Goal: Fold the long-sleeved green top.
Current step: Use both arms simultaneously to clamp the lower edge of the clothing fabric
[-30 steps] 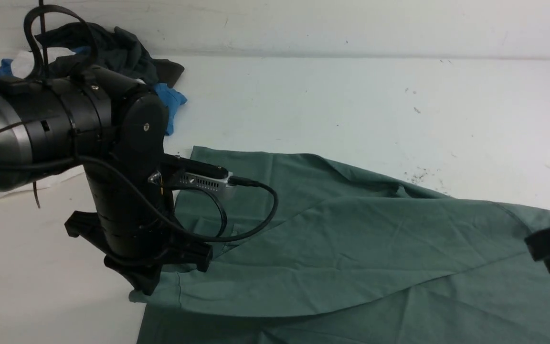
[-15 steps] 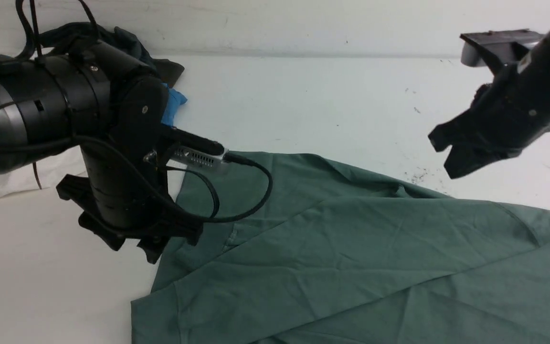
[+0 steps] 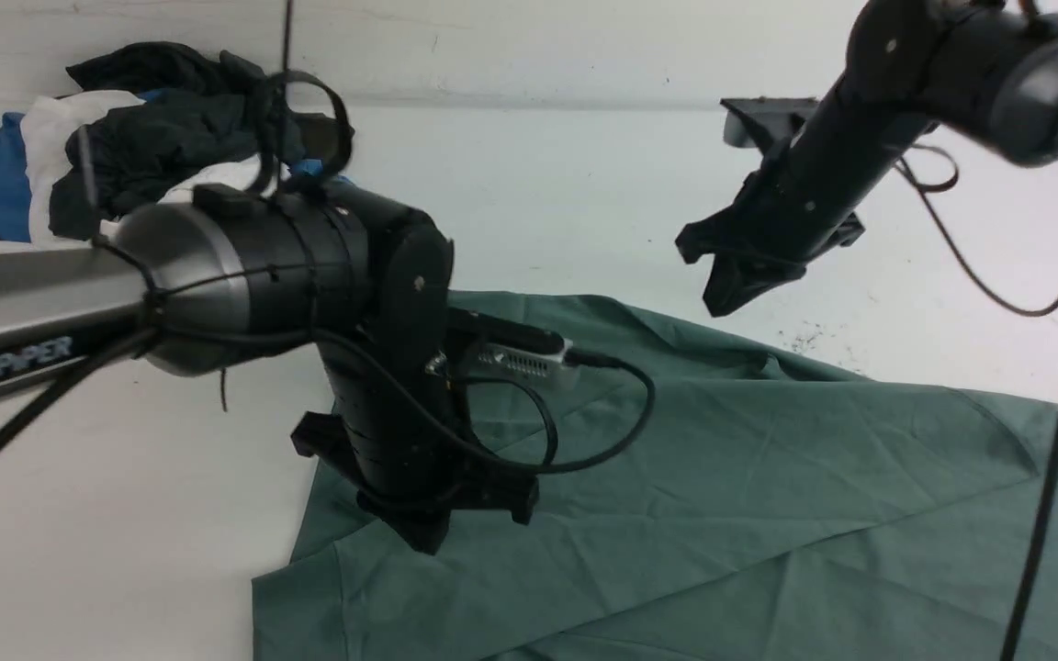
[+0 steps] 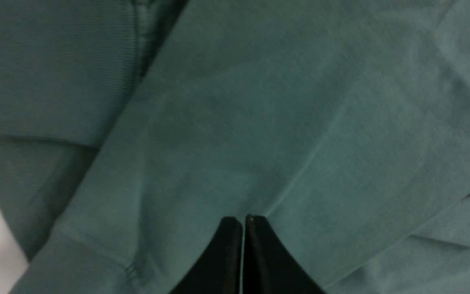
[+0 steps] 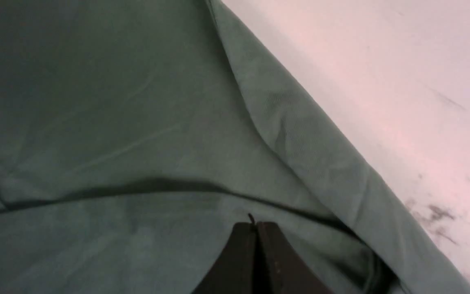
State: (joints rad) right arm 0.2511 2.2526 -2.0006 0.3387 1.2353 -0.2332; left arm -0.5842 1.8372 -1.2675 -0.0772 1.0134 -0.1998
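— Garment check: where is the green long-sleeved top (image 3: 768,496)?
— Spread on the white table (image 3: 584,184), filling the front view from the centre out to 4 and 6 o'clock, with a folded flap lying across it.
— Left gripper (image 3: 423,537)?
— At 7 o'clock, pointing down over the top's left part. Its jaws are pressed together with nothing between them, and a ribbed cuff (image 4: 55,73) lies nearby. I cannot tell whether the tips touch the cloth.
— Right gripper (image 3: 722,294)?
— Toward 3 o'clock, raised clear above the top's far edge, jaws likewise pressed together and empty.
— Anything else?
— Pile of dark and blue clothes (image 3: 152,138) at 10 o'clock, well apart.
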